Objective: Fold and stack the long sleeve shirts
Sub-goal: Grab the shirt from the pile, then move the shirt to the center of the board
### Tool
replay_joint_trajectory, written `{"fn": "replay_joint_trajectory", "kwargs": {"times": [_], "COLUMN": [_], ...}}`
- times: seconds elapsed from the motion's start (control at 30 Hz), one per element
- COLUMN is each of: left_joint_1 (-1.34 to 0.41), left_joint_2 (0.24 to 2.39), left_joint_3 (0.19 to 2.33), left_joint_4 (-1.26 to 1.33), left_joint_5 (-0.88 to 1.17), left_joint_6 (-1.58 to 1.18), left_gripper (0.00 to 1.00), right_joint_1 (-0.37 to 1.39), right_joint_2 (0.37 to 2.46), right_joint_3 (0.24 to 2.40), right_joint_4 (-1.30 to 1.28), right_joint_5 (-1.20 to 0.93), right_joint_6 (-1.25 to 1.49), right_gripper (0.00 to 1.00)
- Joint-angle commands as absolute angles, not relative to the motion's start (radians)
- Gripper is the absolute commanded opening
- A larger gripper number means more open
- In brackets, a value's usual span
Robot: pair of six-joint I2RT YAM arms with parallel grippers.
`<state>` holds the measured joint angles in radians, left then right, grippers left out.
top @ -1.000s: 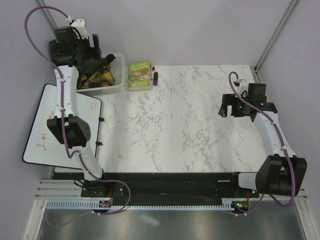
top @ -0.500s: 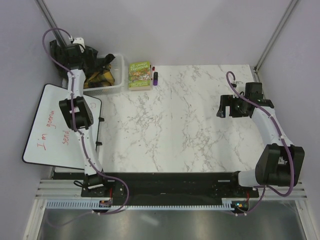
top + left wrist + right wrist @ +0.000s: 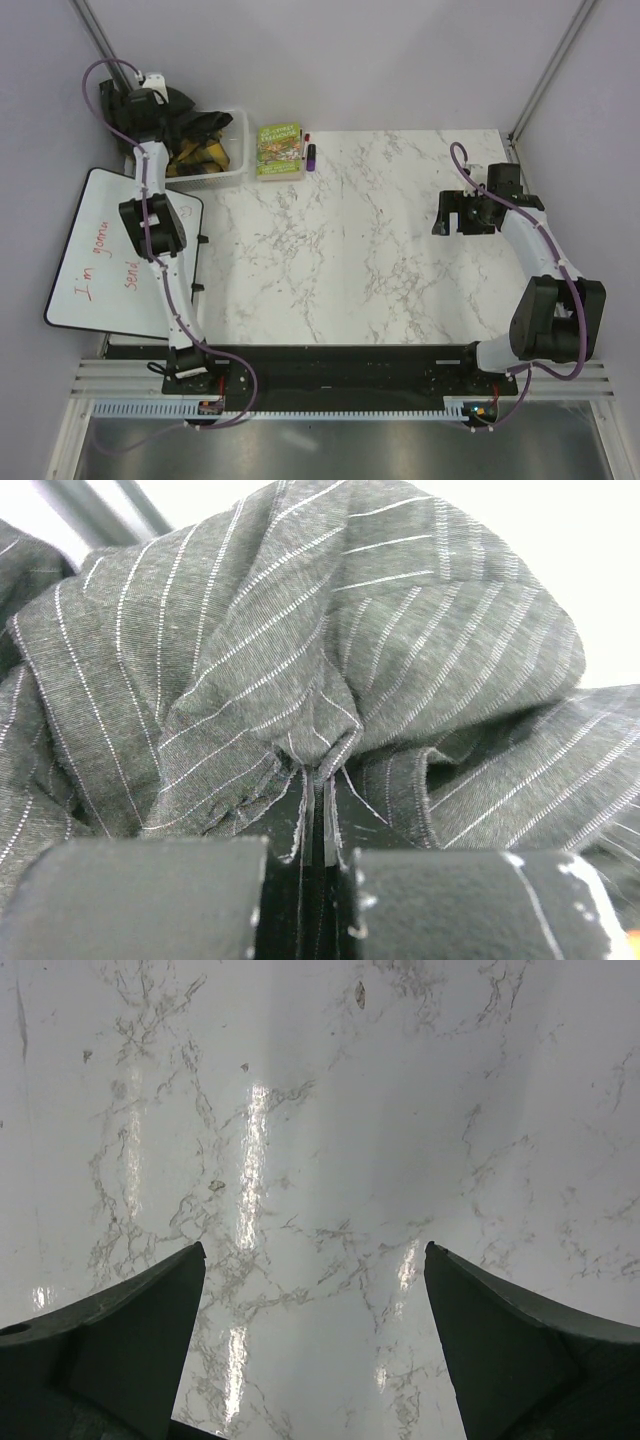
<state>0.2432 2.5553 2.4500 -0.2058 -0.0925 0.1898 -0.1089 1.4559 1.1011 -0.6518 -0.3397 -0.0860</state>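
Step in hand: the pick. No shirt is on the table [image 3: 350,260] yet, so folding and stacking are not started.

The left gripper [image 3: 318,858] has its jaws closed, pinching a bunched fold of the grey pin-striped shirt [image 3: 330,650]. In the top view this gripper [image 3: 150,103] sits at the far-left corner, at the far end of the white basket [image 3: 240,150]. The right gripper [image 3: 315,1255] is spread wide and holds nothing. It hangs over bare marble on the right side of the table, well apart from the basket.

Next move, as a judgement: lift the pinched cloth clear of the basket rim and carry it to the open marble. The pinch is small, so the cloth may slip or snag.

Basket contents: a heap of dark cloth with some yellow-brown items under it; what those items are is unclear. A green book [image 3: 279,150] lies just beside the basket.
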Motion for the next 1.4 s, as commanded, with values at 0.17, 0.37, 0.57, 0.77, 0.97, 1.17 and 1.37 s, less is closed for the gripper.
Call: {"fn": "replay_joint_trajectory", "kwargs": {"times": [0.17,0.37,0.57,0.77,0.97,1.17,1.37], "left_joint_1": [0.129,-0.055,-0.25,-0.371,-0.385,-0.367,-0.212], "left_joint_2": [1.996,1.793,1.732,1.658,1.533,1.41,1.329], "left_joint_3": [2.341,2.405,2.528,2.328,1.822,1.422,1.163], "left_joint_4": [-0.319,-0.394,-0.373,-0.353,-0.328,-0.492,-0.609], "left_joint_5": [0.376,0.416,0.374,0.478,0.641,0.594,0.765], "left_joint_6": [0.104,0.034,-0.093,-0.205,-0.204,0.112,0.303], "left_gripper": [0.02,0.02,0.02,0.02,0.04,0.91,0.99], "right_joint_1": [-0.12,-0.164,-0.201,-0.239,-0.264,-0.264,-0.157], "right_joint_2": [1.43,1.393,1.364,1.358,1.353,1.385,1.405], "right_joint_3": [1.169,1.173,1.184,1.2,1.193,1.294,1.325], "right_joint_4": [-0.661,-0.67,-0.67,-0.687,-0.695,-0.843,-1.006], "right_joint_5": [-0.409,-0.463,-0.472,-0.494,-0.503,-0.55,-0.614], "right_joint_6": [-0.083,-0.066,-0.055,-0.057,-0.08,-0.254,-0.475], "right_gripper": [0.98,0.98,0.98,0.98,0.98,0.98,0.98]}}
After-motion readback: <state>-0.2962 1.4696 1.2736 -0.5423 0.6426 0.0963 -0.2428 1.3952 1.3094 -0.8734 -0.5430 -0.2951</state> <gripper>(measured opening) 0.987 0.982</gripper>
